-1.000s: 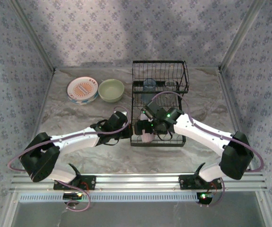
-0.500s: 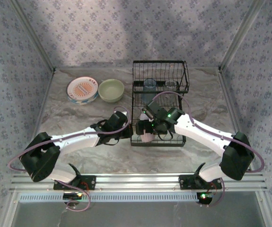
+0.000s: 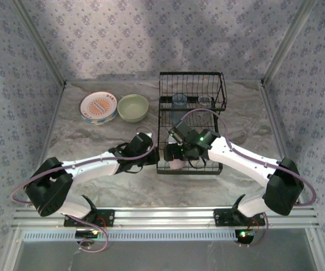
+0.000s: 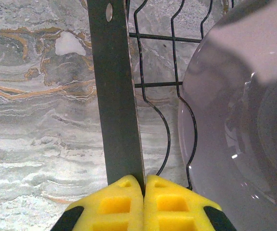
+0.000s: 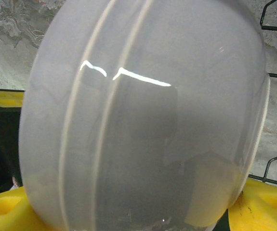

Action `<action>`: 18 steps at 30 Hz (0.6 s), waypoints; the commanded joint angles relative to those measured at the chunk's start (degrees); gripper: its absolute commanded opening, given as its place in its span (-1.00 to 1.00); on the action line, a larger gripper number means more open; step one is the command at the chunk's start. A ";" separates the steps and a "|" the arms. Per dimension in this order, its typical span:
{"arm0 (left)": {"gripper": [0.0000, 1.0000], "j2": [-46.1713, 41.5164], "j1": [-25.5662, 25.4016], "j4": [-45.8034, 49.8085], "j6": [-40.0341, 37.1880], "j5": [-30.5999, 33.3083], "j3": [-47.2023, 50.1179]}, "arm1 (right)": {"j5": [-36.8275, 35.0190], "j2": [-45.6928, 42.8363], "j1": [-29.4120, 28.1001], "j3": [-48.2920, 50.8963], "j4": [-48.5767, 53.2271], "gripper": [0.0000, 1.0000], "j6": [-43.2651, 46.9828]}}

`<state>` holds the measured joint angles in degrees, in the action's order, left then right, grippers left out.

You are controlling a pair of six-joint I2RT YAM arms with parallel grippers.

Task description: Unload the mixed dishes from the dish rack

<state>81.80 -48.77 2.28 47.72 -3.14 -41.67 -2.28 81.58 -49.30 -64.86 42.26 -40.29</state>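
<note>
The black wire dish rack (image 3: 191, 122) stands mid-table. A lavender bowl (image 3: 176, 164) leans on edge in its near left corner. My right gripper (image 3: 178, 153) is over that bowl and open. In the right wrist view its yellow fingers (image 5: 262, 206) stand either side of the bowl (image 5: 143, 120), close against it. My left gripper (image 3: 155, 157) is shut on the rack's flat dark side bar (image 4: 114, 96). In the left wrist view the pads (image 4: 124, 202) pinch that bar, with the bowl (image 4: 234, 139) just right behind the wires. A translucent blue cup (image 3: 178, 101) sits in the raised basket.
A stack of plates (image 3: 99, 107), the top one cream with an orange centre, and a pale yellow-green bowl (image 3: 133, 108) lie on the marble table at the back left. Patterned walls close in the table (image 3: 241, 113) on three sides.
The right gripper's fingers have narrowed around the lavender bowl and the wrist has shifted slightly sideways. The left arm has stayed clamped on the rack.
</note>
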 commanded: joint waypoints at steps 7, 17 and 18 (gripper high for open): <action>-1.00 4.34 -1.85 0.09 -0.20 -2.40 0.80 | -7.91 -0.62 -1.97 -2.99 4.43 0.51 0.91; -1.00 4.70 -1.94 0.17 0.30 -1.87 0.71 | -14.16 -0.01 -4.17 -6.59 7.92 0.47 1.01; -1.00 4.70 -1.94 0.18 0.21 -1.80 0.64 | -14.63 0.05 -4.29 -6.70 8.18 0.47 1.01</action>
<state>83.48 -49.60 -0.19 48.77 -2.92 -42.26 -11.86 82.02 -53.08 -68.29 48.86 -39.86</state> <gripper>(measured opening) 0.041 0.773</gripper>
